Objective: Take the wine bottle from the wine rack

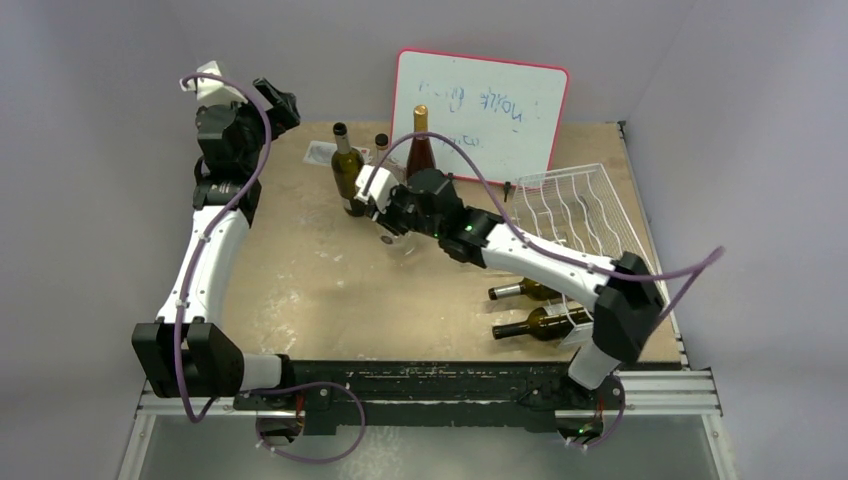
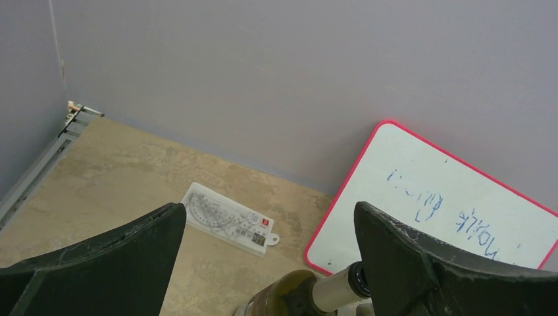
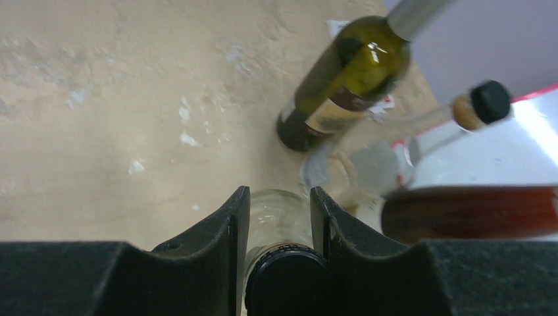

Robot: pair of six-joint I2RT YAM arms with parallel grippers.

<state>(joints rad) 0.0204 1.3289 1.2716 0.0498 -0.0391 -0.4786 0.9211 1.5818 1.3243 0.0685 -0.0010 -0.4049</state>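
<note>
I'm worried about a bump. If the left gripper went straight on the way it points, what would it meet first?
Probably the clear ruler packet, framed between the fingers of the open left gripper. The olive bottle low beside one finger may come first; depth is unclear.

Plain grey walls [image 1: 700, 60] on three sides, even diffuse light. Table [image 1: 300, 290]: tan board top, scuffed with white patches, aluminium rail [image 1: 680, 398] along near edge. Red-framed whiteboard [image 1: 480, 105] leans on back wall at far edge.

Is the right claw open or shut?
Shut: the right claw grips the clear bottle by its neck, just under the black cap.
</note>
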